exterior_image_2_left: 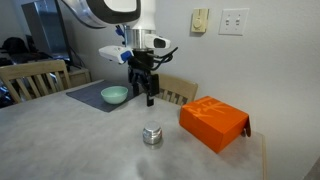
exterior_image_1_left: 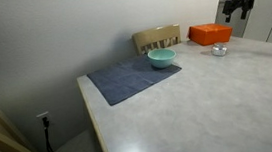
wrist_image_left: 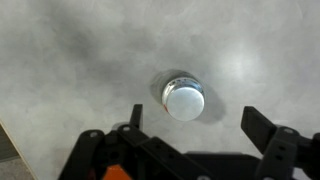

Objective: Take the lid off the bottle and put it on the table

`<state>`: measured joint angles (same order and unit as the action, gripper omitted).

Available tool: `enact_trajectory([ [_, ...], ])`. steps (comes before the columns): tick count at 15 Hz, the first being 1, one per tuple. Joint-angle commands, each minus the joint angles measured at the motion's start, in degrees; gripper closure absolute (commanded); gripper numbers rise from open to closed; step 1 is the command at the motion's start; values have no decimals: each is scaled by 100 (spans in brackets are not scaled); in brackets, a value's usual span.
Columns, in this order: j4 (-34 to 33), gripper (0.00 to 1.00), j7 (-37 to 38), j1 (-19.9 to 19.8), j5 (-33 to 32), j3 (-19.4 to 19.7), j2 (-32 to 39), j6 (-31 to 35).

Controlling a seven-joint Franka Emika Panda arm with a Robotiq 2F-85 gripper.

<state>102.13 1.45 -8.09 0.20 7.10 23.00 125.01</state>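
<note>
Wrist view: we find the bottle upright on the bare table, a little right of frame centre, with the lid seated on top. The lid reads pale and round here; its colour is uncertain. The gripper enters from the bottom edge, jaws spread wide and empty, one to either side of the bottle and clear of it. In an exterior view the gripper hangs above the table, apart from the bottle at lower centre. The orange box sits just to the bottle's right, and the teal bowl rests on its placemat at left. We judge the step to be the approach, with the lid not yet touched. Recommended: centre the jaws over the lid, descend only to cap height, and close on the lid alone, not the body. Risk noted: nothing restrains the small bottle, so it may lift or turn with the lid; we advise a slow pull
</note>
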Motion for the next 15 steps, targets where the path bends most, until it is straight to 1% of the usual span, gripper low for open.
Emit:
enact_trajectory([
  [1, -22, 0, -111, -62, 39, -23, 149, 251],
  [11, -410, 0, -300, -91, 0, -66, 829, 29],
  [15, -876, 0, -393, -61, -123, -43, 1257, -209],
])
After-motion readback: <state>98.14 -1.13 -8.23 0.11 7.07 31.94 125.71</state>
